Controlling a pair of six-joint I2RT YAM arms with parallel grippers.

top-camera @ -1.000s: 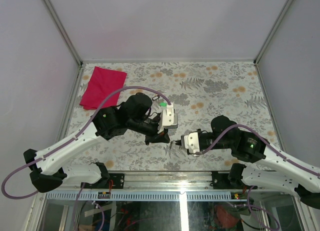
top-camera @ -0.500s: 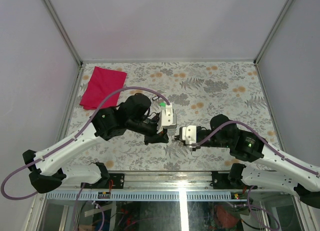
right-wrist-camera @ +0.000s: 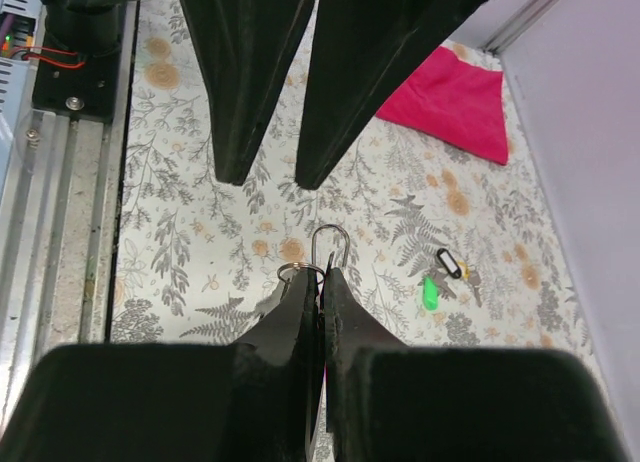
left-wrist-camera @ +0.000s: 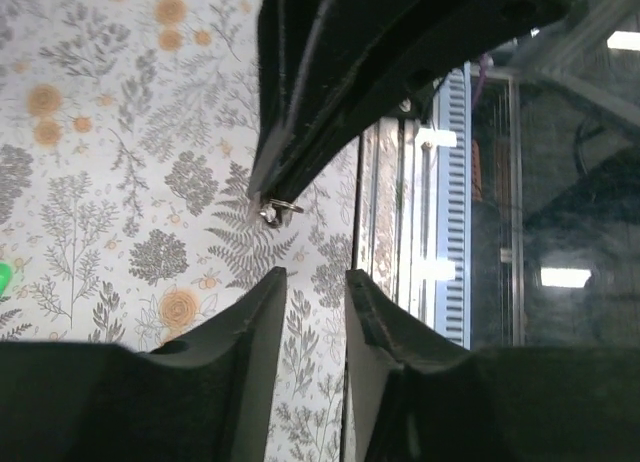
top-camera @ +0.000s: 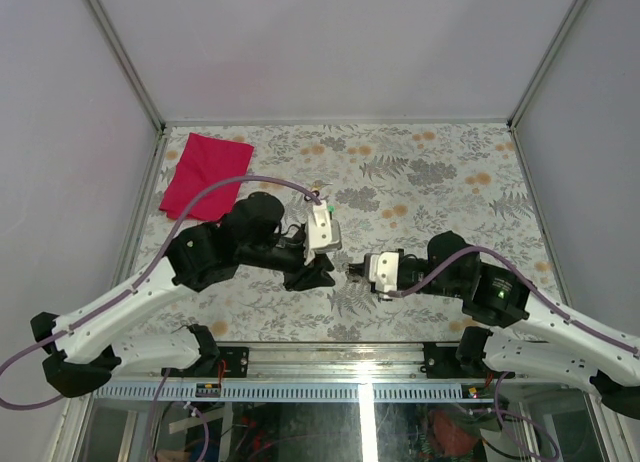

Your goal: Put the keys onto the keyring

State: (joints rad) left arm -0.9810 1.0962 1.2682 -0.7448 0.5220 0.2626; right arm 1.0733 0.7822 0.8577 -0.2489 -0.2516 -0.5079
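Observation:
My right gripper (right-wrist-camera: 322,274) is shut on the keyring (right-wrist-camera: 330,244). Its thin silver wire loop sticks out past the fingertips, with a smaller silvery ring (right-wrist-camera: 297,272) beside it. In the top view the right gripper (top-camera: 353,273) sits at the table's near middle, tip to tip with my left gripper (top-camera: 327,274). The left gripper (left-wrist-camera: 315,282) is open and empty, and the small ring (left-wrist-camera: 275,210) shows just ahead of it. The keys (right-wrist-camera: 452,265), with a black loop head, lie on the table farther back beside a small green piece (right-wrist-camera: 428,292).
A red cloth (top-camera: 205,174) lies at the table's far left corner and also shows in the right wrist view (right-wrist-camera: 450,97). The table's metal front rail (left-wrist-camera: 440,182) runs well in front of both grippers. A purple cable (top-camera: 270,179) arcs over the left arm.
The left arm has turned slightly, its wrist now over the green piece. The right gripper has moved slightly up with the keyring, still close to the left gripper's fingertips.

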